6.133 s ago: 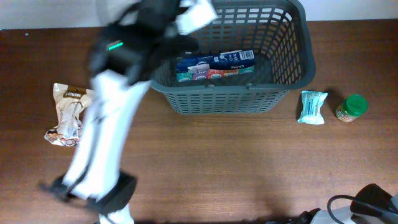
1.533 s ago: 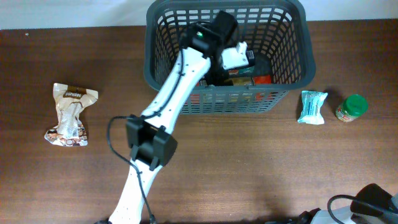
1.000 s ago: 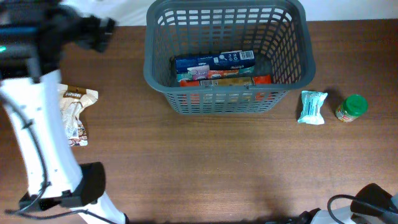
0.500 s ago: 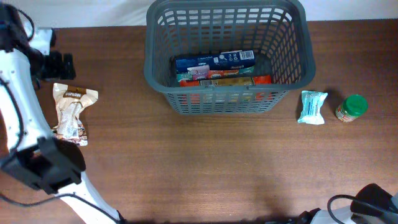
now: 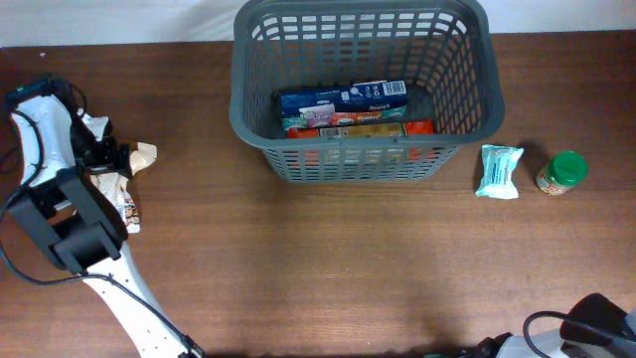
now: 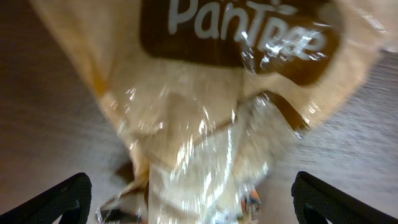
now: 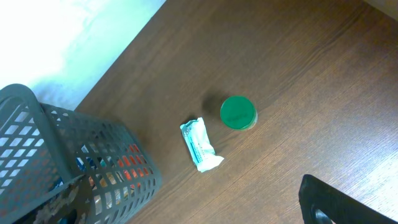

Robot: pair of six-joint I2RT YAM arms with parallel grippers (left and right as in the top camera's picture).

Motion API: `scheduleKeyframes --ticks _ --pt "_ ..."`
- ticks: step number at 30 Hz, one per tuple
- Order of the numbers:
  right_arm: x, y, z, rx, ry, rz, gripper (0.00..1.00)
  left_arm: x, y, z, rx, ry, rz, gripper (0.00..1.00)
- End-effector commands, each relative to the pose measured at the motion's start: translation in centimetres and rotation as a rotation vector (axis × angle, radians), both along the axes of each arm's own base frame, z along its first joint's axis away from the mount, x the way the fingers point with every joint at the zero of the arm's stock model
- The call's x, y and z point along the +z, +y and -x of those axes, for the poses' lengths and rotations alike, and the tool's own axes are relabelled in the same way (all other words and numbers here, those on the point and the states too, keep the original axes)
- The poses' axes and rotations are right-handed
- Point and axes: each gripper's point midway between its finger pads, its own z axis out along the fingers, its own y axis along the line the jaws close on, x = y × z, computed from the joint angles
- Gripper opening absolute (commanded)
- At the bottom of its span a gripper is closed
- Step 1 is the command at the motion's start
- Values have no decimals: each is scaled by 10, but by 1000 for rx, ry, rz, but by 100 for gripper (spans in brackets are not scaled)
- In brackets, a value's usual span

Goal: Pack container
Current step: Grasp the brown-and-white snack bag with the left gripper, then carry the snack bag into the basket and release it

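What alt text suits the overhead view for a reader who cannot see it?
A dark grey basket of boxed groceries sits on a table. At left, the left arm's fingers are at a cream bag; right of the basket lie a teal packet and green-lidded jar.

White lettering on a brown panel, at the 12 o'clock end of the crinkled bag in the left wrist view, reads roughly "PanTree"; its last letters are blurred. Print on the blue box in the container is too small to read.
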Motion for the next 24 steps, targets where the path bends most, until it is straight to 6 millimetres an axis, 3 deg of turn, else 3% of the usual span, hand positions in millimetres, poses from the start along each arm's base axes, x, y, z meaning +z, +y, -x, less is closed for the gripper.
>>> scheduleKeyframes --ticks 1,4,8,12,15,16,21,24 --pt "0 -2 -1 -2 -2 0 99 -20 4 7 -13 50 5 92" --pt "0 -2 -1 -2 -2 0 99 -30 2 11 -13 79 20 89" --pt "0 -2 -1 -2 -2 0 99 -32 2 12 -16 86 24 70" --pt "0 -2 -1 -2 -2 0 99 -32 2 11 -25 82 24 44" --pt "0 -2 -1 -2 -2 0 99 -33 1 11 -23 81 29 8" --pt "0 -2 -1 -2 -2 0 99 -33 -1 10 -22 76 39 2" --pt "0 -2 -1 -2 -2 0 99 -25 -29 -5 -8 -3 185 2" --pt "0 -2 -1 -2 -2 0 99 -3 -40 -22 -16 -70 232 2"
